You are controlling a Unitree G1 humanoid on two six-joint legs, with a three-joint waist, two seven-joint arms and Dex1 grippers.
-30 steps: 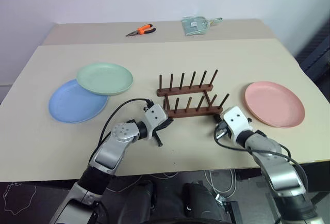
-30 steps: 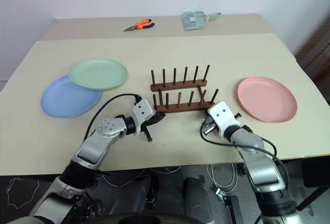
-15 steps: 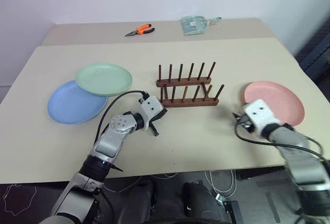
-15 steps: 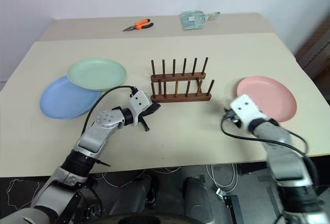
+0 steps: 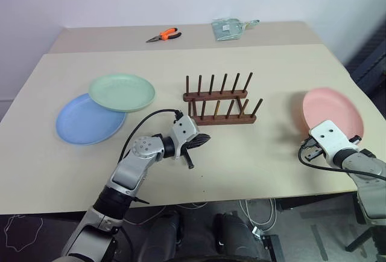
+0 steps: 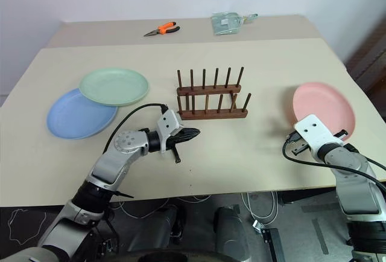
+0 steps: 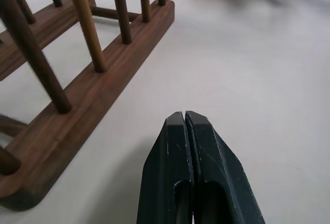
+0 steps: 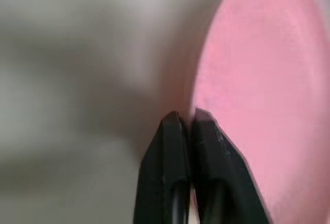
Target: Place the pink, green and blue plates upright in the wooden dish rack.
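A: Where are we? Worktop (image 5: 253,171) first.

B: We've got blue & green plates flat on it, pink one tilted, rack (image 5: 219,101) in the middle w/ no plate in it yet. So nothing's racked, as far as we can judge.

A: Plates?

B: Blue (image 5: 87,119) on our left w/ green (image 5: 122,91) overlapping its far edge; pink (image 5: 332,112) near the right edge, well apart from the rack.

A: End effectors?

B: Left end effector (image 7: 188,131) is pressed together, holding nothing, just beside the rack's near bar. Right end effector (image 8: 186,126) is pressed together at the pink rim; we can't tell if the rim's pinched betw. the fingers.

A: Left to do?

B: All 3 pick-ups & upright placements, prob. pink first.
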